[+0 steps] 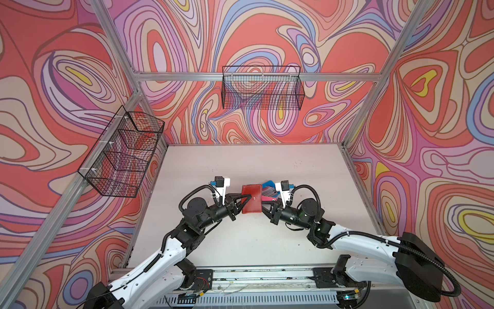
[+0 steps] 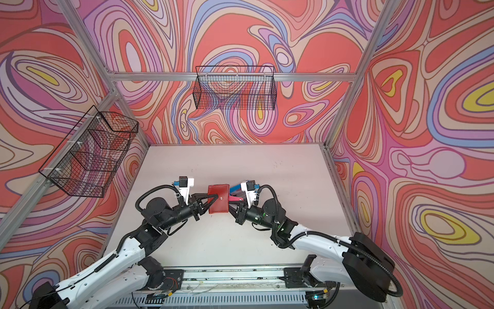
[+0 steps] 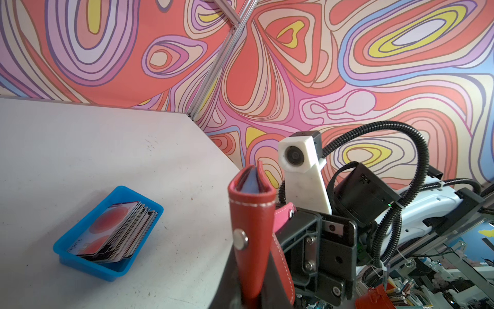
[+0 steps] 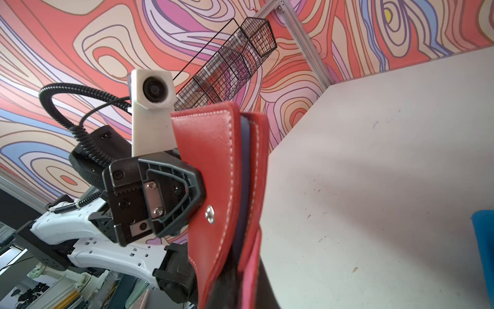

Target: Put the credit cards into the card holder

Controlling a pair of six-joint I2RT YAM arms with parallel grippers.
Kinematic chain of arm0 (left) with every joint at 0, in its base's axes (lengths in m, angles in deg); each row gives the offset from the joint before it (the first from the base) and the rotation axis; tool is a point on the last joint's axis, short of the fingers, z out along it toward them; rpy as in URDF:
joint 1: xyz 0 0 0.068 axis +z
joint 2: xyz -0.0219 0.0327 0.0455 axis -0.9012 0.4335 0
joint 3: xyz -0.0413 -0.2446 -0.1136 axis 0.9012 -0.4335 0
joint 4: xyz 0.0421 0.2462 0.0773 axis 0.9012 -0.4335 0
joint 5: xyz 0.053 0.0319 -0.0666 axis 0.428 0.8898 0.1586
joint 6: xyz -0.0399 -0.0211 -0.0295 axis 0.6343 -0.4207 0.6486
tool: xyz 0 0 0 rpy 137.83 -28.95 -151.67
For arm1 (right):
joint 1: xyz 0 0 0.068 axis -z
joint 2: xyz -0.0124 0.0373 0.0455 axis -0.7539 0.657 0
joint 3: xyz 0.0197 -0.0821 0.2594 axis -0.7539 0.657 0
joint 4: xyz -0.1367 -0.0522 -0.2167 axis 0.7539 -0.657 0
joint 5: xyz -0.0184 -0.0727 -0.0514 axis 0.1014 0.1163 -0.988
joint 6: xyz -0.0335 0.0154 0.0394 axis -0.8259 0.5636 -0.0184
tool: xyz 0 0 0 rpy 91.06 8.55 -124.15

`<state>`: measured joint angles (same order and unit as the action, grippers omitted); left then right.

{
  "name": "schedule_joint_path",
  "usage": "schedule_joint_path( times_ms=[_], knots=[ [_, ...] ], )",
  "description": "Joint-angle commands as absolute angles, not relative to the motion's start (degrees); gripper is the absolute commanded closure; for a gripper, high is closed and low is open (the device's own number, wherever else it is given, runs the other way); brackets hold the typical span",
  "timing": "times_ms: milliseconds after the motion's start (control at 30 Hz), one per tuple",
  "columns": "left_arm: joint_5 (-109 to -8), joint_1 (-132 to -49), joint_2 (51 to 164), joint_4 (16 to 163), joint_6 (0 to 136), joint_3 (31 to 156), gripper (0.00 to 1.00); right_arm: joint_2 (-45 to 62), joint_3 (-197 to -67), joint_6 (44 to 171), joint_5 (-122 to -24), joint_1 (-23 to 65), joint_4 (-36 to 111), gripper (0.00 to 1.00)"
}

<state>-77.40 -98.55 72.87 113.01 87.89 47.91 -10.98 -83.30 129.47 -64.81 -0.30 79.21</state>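
Left claw (image 1: 247, 199) is clamped on the left edge of the card holder (image 1: 252, 204), and right claw (image 1: 267, 204) is pinched shut on the holder's undone strap (image 1: 268, 198), whose pink underside shows. Between them the red card holder hangs clear of the table (image 1: 240, 240), near its middle, in both top views. It stands close to upright, with its long axis running up and down. The front cover, with its silver snap stud (image 1: 254, 198), faces the near side of the table. The two covers lie almost together. The right wrist view shows a thin dark blue layer in the narrow gap between them, along the edge that points toward the right claw. The strap leads off that same edge.

The cards (image 3: 117, 230) sit as a leaning stack in a blue tray (image 3: 91, 269) on the table, behind the holder and a little to its right in both top views. The front card is white with red circles. Tray and holder are apart.
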Motion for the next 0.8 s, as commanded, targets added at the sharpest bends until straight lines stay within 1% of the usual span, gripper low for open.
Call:
schedule_joint_path(
  times_ms=[0, 100, 133, 200, 267, 400, 500, 567, 633, 767],
  knots=[
    [-75.53, -99.12, 72.29, 108.71, 85.36, 50.1, 0.79, -11.14, -83.86, 129.09, -65.06, -0.23, 80.42, 1.0],
    [-70.29, -99.12, 70.89, 103.85, 83.9, 50.41, 0.67, -10.8, -84.27, 128.61, -66.13, -0.25, 79.11, 1.0],
    [-67.81, -99.12, 70.46, 101.28, 83.47, 50.41, 0.66, -10.81, -84.61, 128.23, -67.15, -0.29, 77.69, 1.0],
    [-58.48, -99.28, 69.76, 92.36, 82.48, 54.7, 0.66, -10.61, -86.47, 127.07, -71.32, -0.28, 71.47, 1.0],
    [-52.71, -99.46, 69.55, 85.86, 81.04, 57.1, 0.65, -9.8, -87.95, 126.5, -74.88, -0.27, 67.11, 1.0],
    [-46.32, -102.25, 70.15, 81.43, 78.92, 59.68, 0.58, -6.8, -91.43, 126.47, -79.32, -0.23, 60.0, 1.0],
    [-40.26, -107.26, 72.78, 78.7, 75.32, 62.63, 0.56, -4.6, -93.04, 126.36, -80.04, -0.46, 57.73, 1.0],
    [-35.62, -111.0, 75.77, 77.2, 73.21, 64.73, 0.52, -3.13, -94.46, 125.89, -81.09, -0.9, 55.76, 1.0],
    [-33.36, -113.13, 79.06, 75.55, 71.88, 67.11, 0.51, -2.14, -95.22, 125.67, -81.82, -1.4, 54.75, 1.0],
    [-32.55, -115.07, 84.92, 72.91, 70.59, 70.81, 0.43, -0.75, -95.51, 125.12, -80.03, -2.36, 56.33, 1.0]
  ],
)
